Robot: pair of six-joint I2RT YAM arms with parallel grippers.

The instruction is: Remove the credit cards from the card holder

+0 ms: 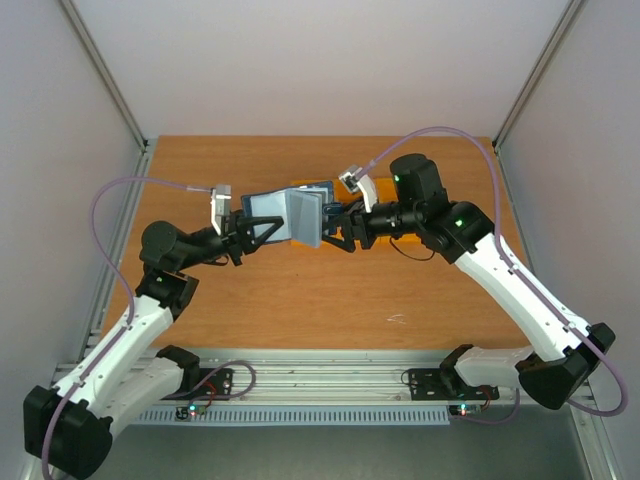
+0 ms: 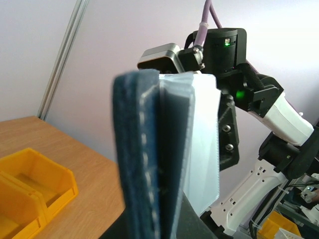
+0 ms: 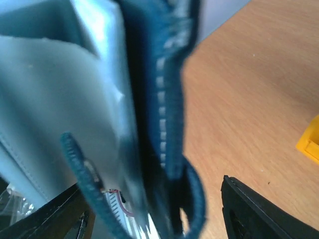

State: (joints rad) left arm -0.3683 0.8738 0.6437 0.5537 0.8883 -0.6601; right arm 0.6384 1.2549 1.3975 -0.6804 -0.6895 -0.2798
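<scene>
The card holder [image 1: 288, 214] is held open in the air over the middle of the table, dark navy outside with pale clear sleeves inside. In the left wrist view it [image 2: 144, 154] stands edge-on, and my left gripper [image 2: 154, 226] is shut on its lower edge. In the top view my left gripper [image 1: 247, 226] is at its left side. My right gripper [image 1: 333, 228] is at its right side. In the right wrist view its jaws [image 3: 149, 214] stand wide apart, with the holder's navy edge and snap tab [image 3: 174, 149] between them. No credit card can be made out.
Orange bins [image 1: 405, 232] sit on the table behind the right gripper. They also show low at the left of the left wrist view [image 2: 35, 191], and one corner [image 3: 311, 142] shows in the right wrist view. The wooden table [image 1: 300, 295] lies below.
</scene>
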